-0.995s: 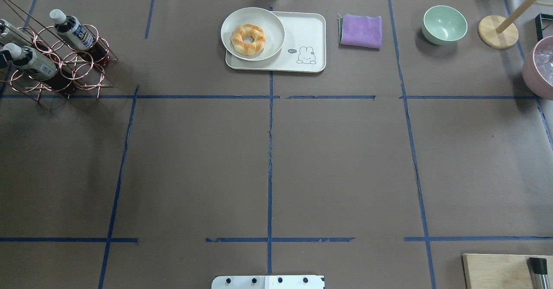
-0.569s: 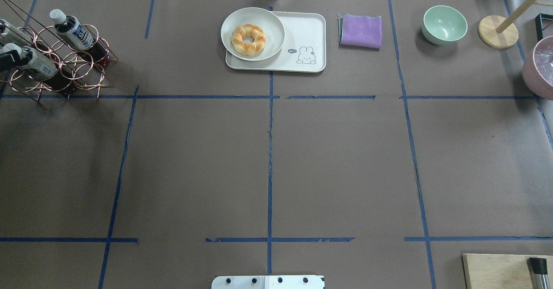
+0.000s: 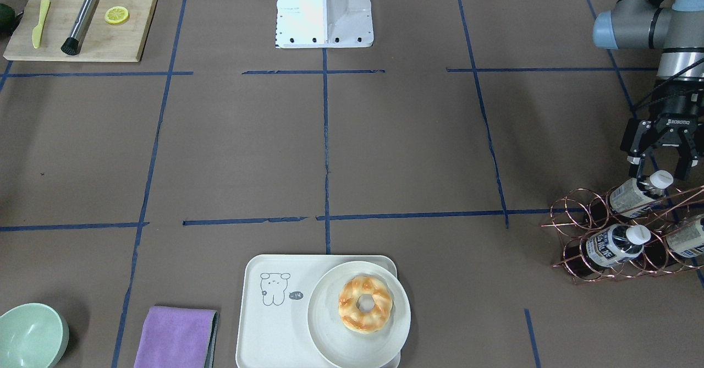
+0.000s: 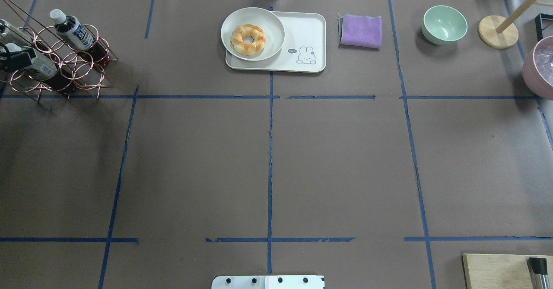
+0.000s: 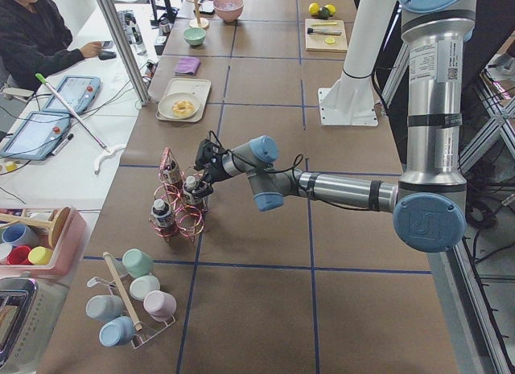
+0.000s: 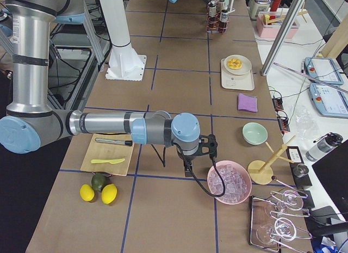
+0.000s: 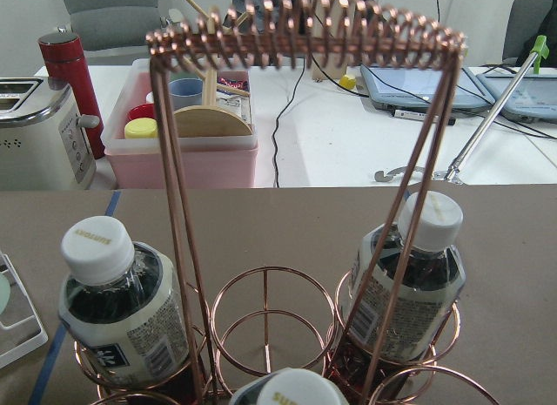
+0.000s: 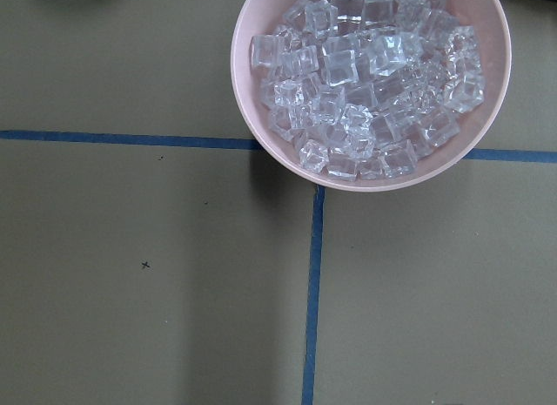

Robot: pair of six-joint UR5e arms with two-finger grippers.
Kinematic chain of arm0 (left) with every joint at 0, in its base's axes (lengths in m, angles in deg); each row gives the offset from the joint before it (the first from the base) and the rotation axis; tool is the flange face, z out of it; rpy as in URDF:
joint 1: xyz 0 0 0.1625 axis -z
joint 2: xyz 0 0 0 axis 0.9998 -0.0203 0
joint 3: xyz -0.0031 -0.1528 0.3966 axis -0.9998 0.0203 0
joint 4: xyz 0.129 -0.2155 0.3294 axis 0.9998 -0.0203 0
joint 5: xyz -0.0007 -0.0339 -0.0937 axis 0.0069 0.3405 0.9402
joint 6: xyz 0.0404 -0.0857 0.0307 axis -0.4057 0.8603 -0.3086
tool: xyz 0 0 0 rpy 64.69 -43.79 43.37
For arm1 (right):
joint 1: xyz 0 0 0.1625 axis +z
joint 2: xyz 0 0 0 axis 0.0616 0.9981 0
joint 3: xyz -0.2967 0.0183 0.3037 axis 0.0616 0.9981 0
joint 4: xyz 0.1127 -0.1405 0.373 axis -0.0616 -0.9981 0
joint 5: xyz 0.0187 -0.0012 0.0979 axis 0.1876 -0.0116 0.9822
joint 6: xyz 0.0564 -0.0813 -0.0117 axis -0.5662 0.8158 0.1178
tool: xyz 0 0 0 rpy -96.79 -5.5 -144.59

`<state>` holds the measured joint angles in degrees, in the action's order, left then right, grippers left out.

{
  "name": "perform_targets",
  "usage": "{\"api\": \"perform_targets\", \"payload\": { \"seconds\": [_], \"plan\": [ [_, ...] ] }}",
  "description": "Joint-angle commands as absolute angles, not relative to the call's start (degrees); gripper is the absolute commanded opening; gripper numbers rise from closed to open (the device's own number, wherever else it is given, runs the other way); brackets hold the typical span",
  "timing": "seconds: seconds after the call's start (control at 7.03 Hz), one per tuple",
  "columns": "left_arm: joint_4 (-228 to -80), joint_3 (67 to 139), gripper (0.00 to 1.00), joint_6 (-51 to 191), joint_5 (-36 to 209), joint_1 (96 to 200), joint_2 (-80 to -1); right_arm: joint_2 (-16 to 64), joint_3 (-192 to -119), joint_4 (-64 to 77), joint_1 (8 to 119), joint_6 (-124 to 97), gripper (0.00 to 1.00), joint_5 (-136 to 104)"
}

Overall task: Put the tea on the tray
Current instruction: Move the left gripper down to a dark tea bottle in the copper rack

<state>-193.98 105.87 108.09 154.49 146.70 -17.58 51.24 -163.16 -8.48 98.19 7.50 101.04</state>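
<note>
Hovering at the copper wire rack [image 3: 572,230]: left end effector [image 3: 660,165], fingers spread, straddling the white cap of the top tea bottle [image 3: 630,196], which is standing upright in the rack. Right end effector [image 6: 188,159] is hanging beside the pink ice bowl [image 8: 374,184]; fingers spread. Tray [image 3: 258,329] is sitting well apart on the surface, carrying a doughnut plate [image 3: 324,335].

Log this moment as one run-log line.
phase: pre-grasp | left gripper: open at cap of tea in copper rack | right gripper: by ice bowl, open | tray: plate with donut, no tea
</note>
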Motion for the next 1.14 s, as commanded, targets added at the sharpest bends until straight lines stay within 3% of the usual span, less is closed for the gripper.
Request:
{"api": "perform_targets", "payload": {
  "seconds": [0.0,0.28,1.0],
  "plan": [
    [-194.0,105.5,0.77,107.9,154.5,146.7,-17.7,51.2,-163.2,-8.5,98.2,7.5,1.00,101.0],
    [-194.1,105.5,0.66,107.8,154.5,146.7,-17.7,51.2,-162.9,-8.5,98.2,7.5,1.00,101.0],
    [-194.1,105.6,0.65,107.5,154.5,146.8,-17.3,51.3,-162.7,-8.6,98.2,7.5,1.00,101.0]
  ]
}}
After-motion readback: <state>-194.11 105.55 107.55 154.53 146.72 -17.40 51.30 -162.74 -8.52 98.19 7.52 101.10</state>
